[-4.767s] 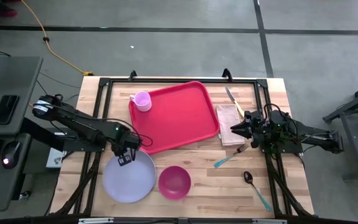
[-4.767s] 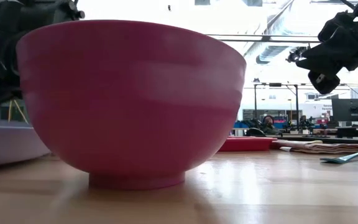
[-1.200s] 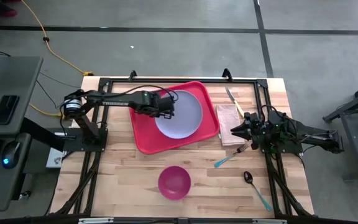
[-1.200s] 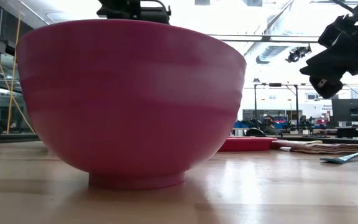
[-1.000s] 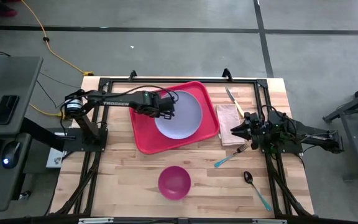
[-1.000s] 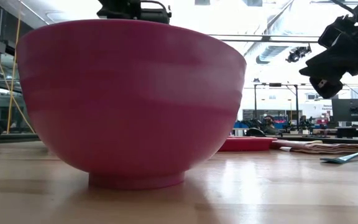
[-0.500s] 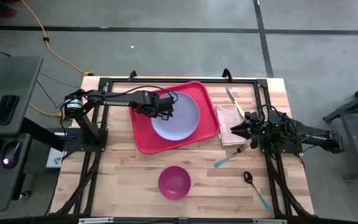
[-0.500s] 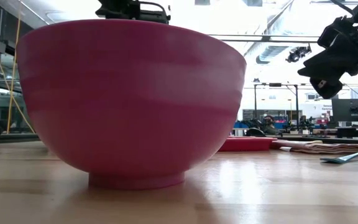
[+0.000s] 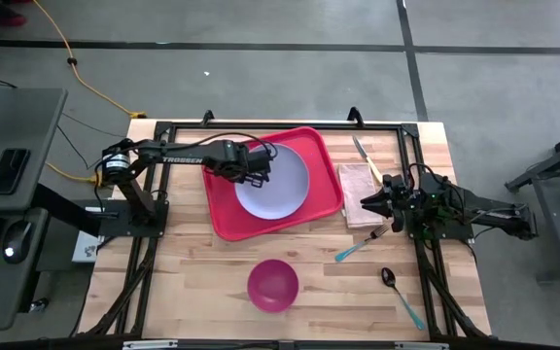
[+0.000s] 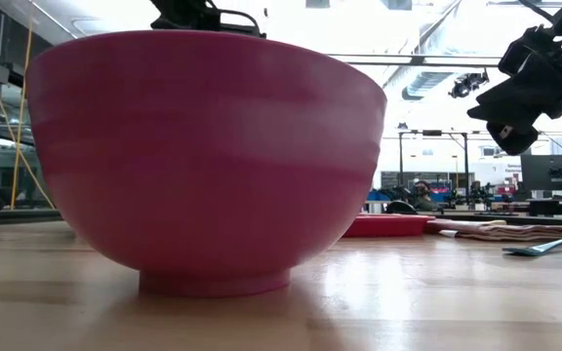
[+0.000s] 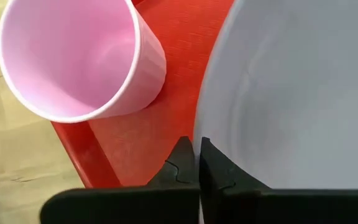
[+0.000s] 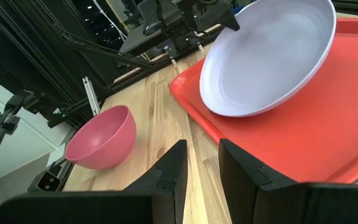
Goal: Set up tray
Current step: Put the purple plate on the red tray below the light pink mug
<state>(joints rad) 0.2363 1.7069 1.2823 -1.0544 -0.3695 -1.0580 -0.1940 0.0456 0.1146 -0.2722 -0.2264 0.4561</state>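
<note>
Flat red plastic rectangular tray (image 9: 224, 209) showing solid red w/ no pattern; round lavender plastic plate (image 9: 278, 185) reading plain pale lavender; pink plastic cup (image 11: 73, 59) looking light pink; deep pink round bowl (image 9: 273, 284) appearing magenta-pink

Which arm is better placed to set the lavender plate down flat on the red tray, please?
The left. Its pincer is shut on the plate rim, holding it tilted over the tray. The right pincer is open, off beside the napkin.
</note>
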